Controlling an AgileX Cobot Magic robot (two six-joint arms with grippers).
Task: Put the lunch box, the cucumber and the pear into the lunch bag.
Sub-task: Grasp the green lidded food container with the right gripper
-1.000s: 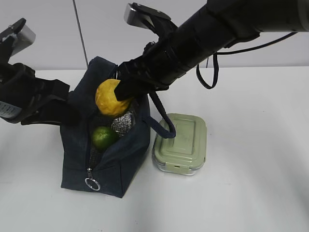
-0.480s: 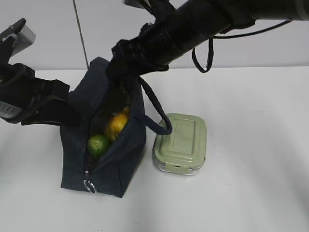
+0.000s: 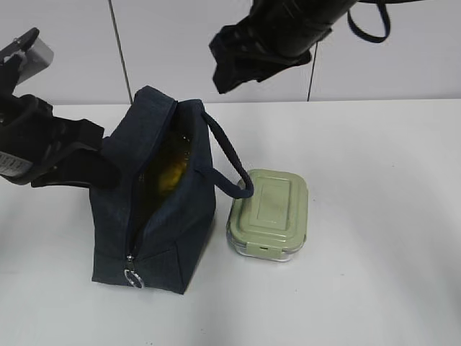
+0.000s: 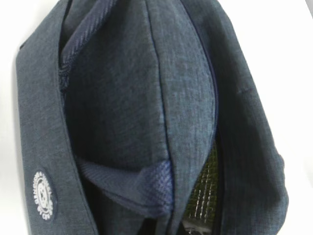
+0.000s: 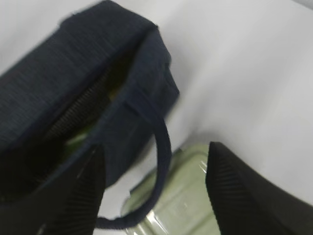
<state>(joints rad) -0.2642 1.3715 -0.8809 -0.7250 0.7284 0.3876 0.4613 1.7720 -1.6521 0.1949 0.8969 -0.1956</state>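
Right jaws spread, empty, high above lunch bag (image 3: 155, 209), left jaws shut.

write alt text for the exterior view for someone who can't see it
An open navy lunch bag stands on a white table, the yellow pear dimly visible inside, and a green-lidded lunch box sits just right of it. The right hand hangs open and empty above; the left arm is against the bag's left side.

The black right gripper (image 3: 230, 68) hangs high at the far centre with its jaws spread wide and nothing between them, while the black left gripper (image 3: 108, 169) sits low at the left, reaching rightward, jaws closed.
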